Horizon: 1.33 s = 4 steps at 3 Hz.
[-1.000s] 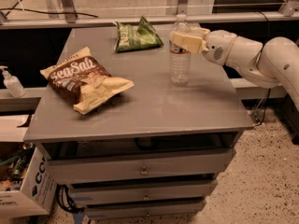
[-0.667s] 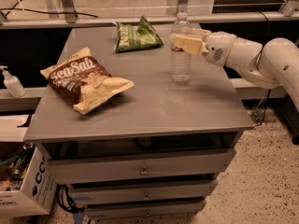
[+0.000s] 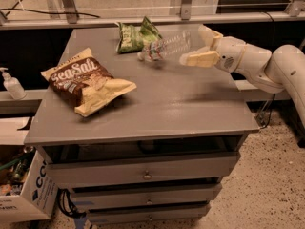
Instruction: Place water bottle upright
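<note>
The water bottle is a small clear ribbed bottle. It lies on its side at the back of the grey table, just right of the green chip bag. Its cap end points left and its base end points toward my gripper. My gripper reaches in from the right on the white arm. It is open, with one finger above the bottle's base end and one finger below it. The fingers hold nothing.
A brown sea-salt chip bag lies on the left half of the table. A green chip bag lies at the back. A white pump-top dispenser stands on a ledge at left. A cardboard box sits on the floor.
The bottle stood upright between my fingers. It now lies on its side near the green bag, and my gripper is open beside it.
</note>
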Each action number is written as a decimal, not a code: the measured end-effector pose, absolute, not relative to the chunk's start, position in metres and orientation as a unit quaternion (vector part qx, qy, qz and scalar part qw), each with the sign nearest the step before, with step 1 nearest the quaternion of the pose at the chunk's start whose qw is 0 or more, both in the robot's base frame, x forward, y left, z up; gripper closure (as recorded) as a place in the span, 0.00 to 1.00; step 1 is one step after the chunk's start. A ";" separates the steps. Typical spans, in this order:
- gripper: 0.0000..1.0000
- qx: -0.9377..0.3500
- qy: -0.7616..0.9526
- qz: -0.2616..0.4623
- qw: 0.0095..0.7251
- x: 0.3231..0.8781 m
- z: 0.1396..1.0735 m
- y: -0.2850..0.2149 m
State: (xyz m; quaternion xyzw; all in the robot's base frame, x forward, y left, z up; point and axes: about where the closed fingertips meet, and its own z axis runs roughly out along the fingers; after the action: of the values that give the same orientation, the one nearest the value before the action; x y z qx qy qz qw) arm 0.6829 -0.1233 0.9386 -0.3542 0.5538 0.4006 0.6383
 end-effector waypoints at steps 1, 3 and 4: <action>0.00 -0.370 0.537 0.405 0.641 0.679 0.936 -0.126; 0.00 -0.434 0.560 0.343 0.617 0.688 0.961 -0.117; 0.00 -0.463 0.603 0.295 0.579 0.702 0.963 -0.104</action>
State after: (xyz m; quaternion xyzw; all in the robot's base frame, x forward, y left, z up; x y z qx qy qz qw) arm 0.7019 -0.1043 0.9627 -0.4632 0.6026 0.2954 0.5789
